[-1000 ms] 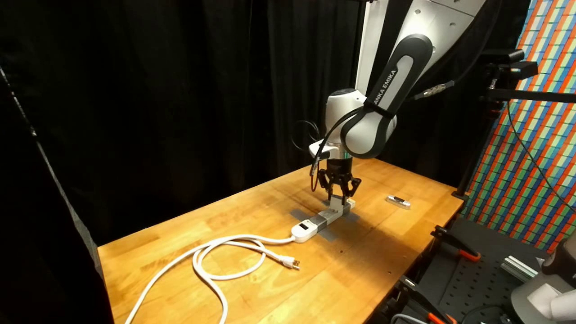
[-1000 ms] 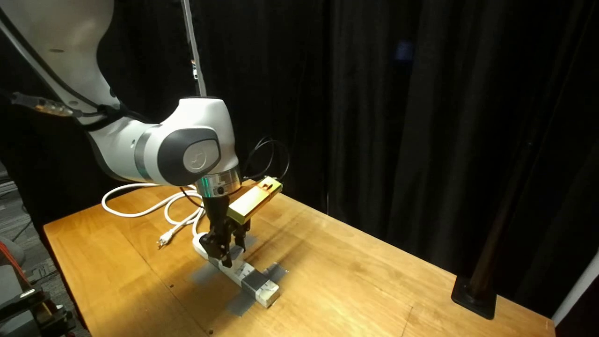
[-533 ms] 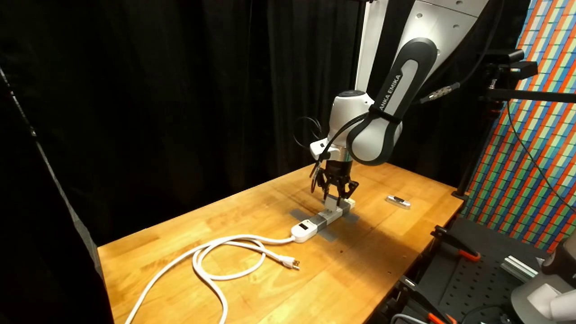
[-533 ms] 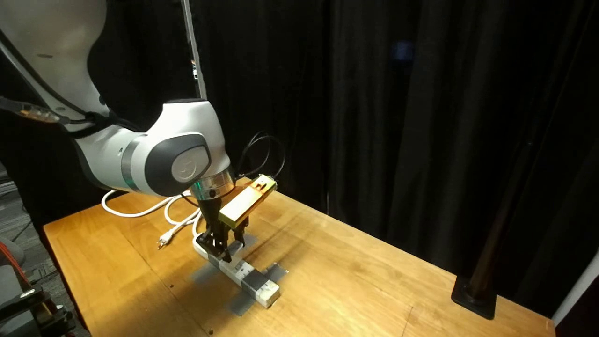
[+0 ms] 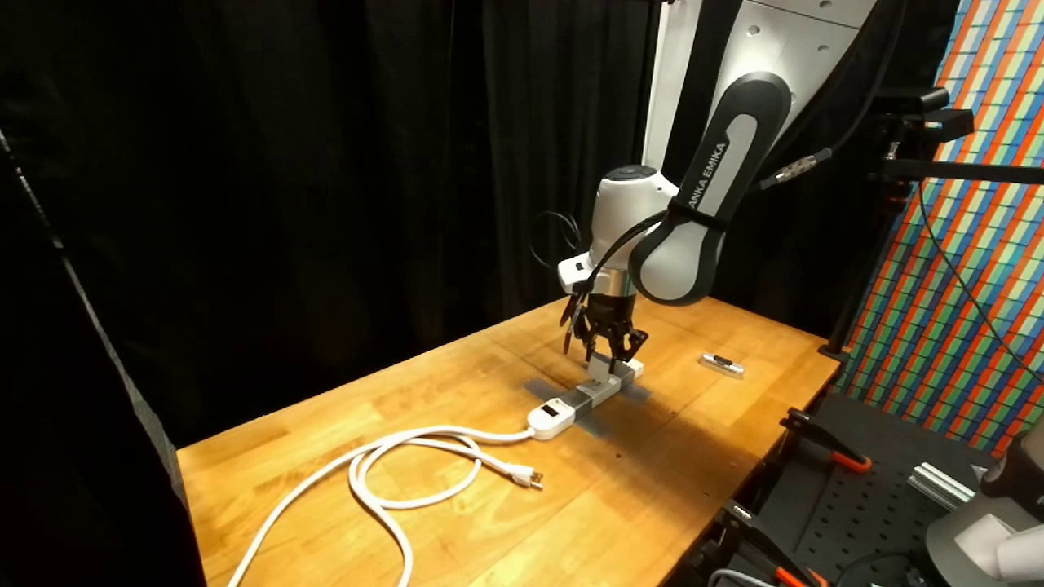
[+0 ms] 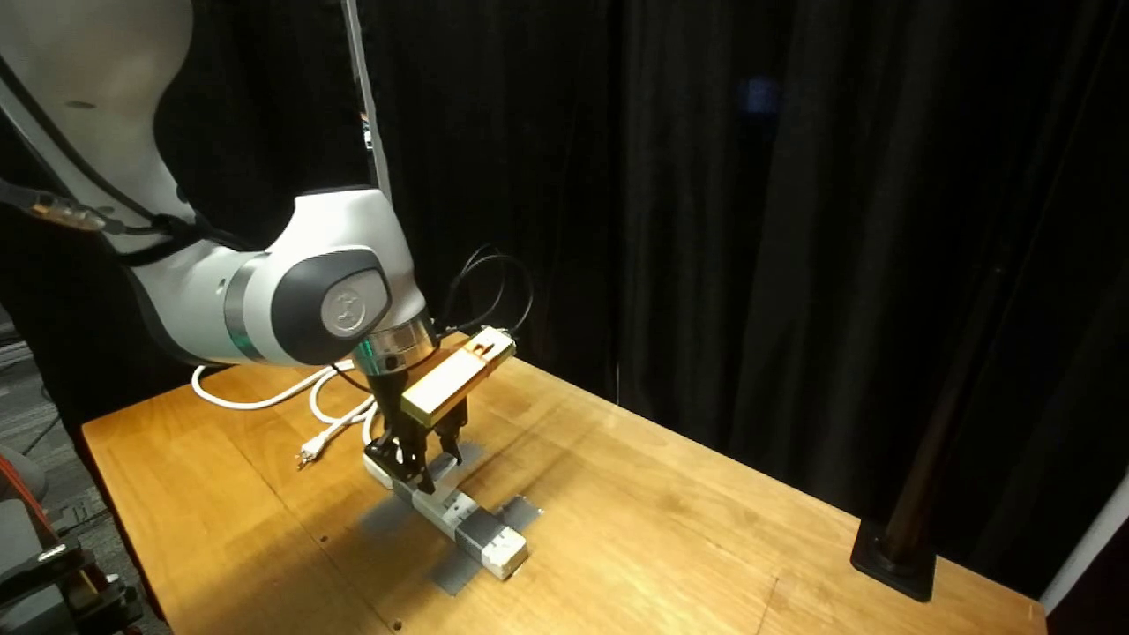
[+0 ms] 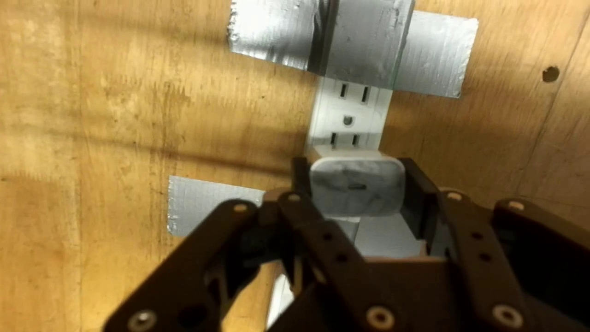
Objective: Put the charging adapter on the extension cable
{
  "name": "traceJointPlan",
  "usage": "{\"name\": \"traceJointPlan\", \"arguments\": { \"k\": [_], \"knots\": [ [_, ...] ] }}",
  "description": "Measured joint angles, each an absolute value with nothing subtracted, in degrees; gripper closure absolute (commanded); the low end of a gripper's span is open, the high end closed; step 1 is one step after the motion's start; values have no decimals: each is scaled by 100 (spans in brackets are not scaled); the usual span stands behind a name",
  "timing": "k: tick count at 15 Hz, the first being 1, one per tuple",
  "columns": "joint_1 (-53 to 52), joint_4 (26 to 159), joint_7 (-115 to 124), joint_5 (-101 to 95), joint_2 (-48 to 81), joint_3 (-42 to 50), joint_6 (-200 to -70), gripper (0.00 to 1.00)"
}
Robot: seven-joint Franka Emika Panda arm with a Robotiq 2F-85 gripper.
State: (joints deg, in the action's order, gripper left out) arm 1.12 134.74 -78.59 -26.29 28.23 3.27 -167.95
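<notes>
Filling the left of an exterior view, a folded black fabric curtain (image 5: 285, 204) hangs behind a honey-coloured wooden table (image 5: 612, 505). Over the table's left part runs a smooth white looped cord (image 5: 440, 430), with a white pronged plug (image 5: 519, 473) resting near its loops. The cord enters the rounded end of a long white plastic extension strip (image 7: 368, 117), its socket face turned up, and dull silver tape (image 7: 364, 41) crosses it in bands onto the wood. Above the strip, a black two-fingered gripper (image 5: 602, 364) pinches a white, grey-faced, block-shaped charging adapter (image 7: 357, 198) (the wrist view shows a dark finger (image 7: 417, 198) against each side). The adapter stands over the strip, just beside a visible pair of slots (image 7: 356, 139) in that view; its underside is hidden, so I cannot tell whether it is plugged in. Farther right, well apart from the strip, lies a small silver bar-shaped item (image 5: 722, 365) with a dark patch on top. At the table's right edge sit black, orange-ended clamps (image 5: 824, 439), and at the far right stands a multicoloured patterned panel (image 5: 987, 228)
</notes>
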Motion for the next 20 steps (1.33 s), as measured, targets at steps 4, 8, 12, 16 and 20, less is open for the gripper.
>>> {"name": "traceJointPlan", "arguments": {
  "k": [4,8,12,16,20],
  "knots": [
    [43,13443,-7700,-2709,2817,375,-16669,77],
    [-84,13429,-7381,-2896,2824,509,-16650,77],
    [-126,13367,-7188,-2972,2841,548,-16523,77],
    [-127,13279,-7055,-3028,2887,549,-16404,77],
    [-141,13143,-6970,-3030,3017,538,-16296,77]
  ]
}}
